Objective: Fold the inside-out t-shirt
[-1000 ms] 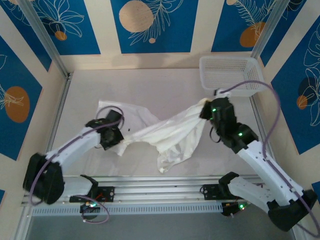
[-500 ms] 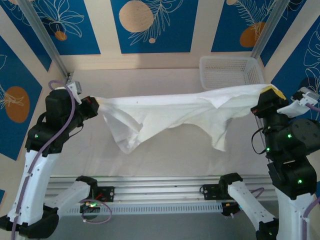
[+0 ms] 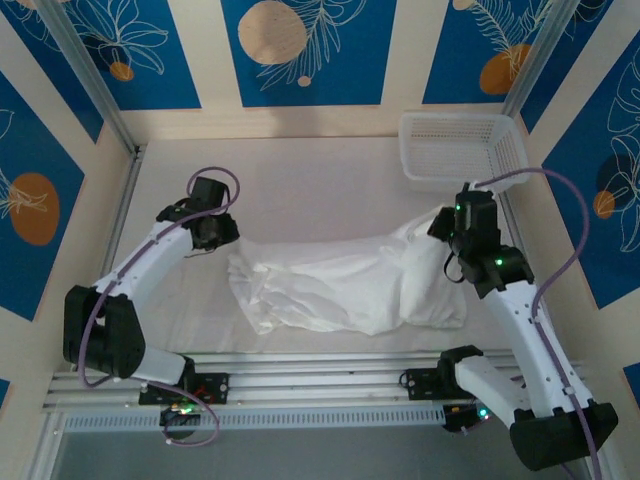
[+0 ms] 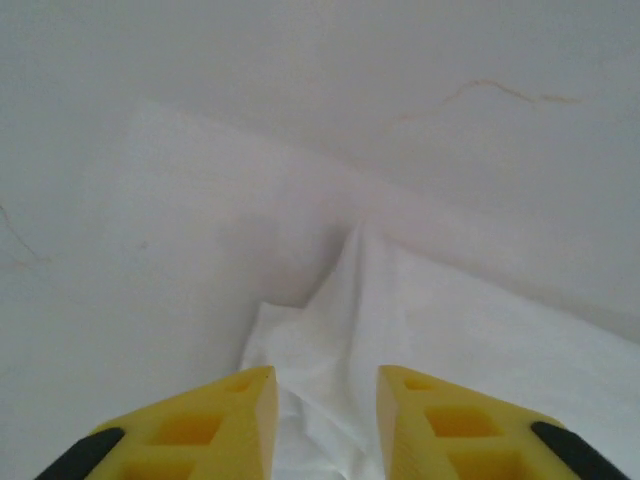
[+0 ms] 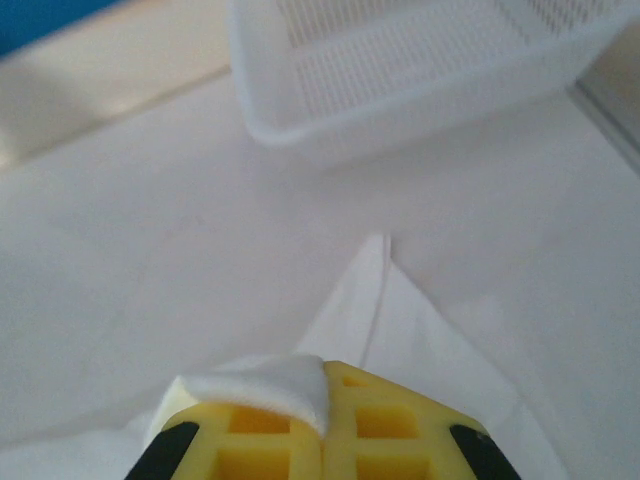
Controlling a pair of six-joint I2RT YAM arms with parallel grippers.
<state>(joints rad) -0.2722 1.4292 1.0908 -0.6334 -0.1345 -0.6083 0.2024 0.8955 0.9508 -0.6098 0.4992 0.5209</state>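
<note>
Table [image 3: 320, 185]: pale surface between patterned walls. The shirt lies on its near half.
Shirt [image 3: 340, 285]: white and wrinkled, bunched into a band that runs left to right between the two arms. It is heaped thicker at the right end, is not spread flat, and shows no clean fold.
Basket [image 3: 462, 150]: white mesh in the far right corner, just beyond the right arm and apart from the shirt.
Right gripper [image 3: 443, 222]: jaws together, clamped on the shirt's right corner. In the wrist view a small white fold sticks out over one yellow finger [image 5: 400, 420].
Left gripper [image 3: 222, 232]: jaws apart at the shirt's left end, with nothing pinched. In its wrist view a peak of cloth runs into the gap between the fingers [image 4: 200, 425]. I cannot tell whether the cloth touches them.
Stage: probably early, since the shirt needs flattening before any fold.
Risk, one-sided pull: only the right end is held, so moving that arm would likely drag the whole band sideways and bunch it further.
Risk, snag: cloth in the left gap may lift with the fingers as they rise, if it catches on one.
Risk, thin grip: the right hold looks like a small corner, so a sharp tug could slip it out.
Risk, basket: a swing of the right arm away from the bases could knock it.
</note>
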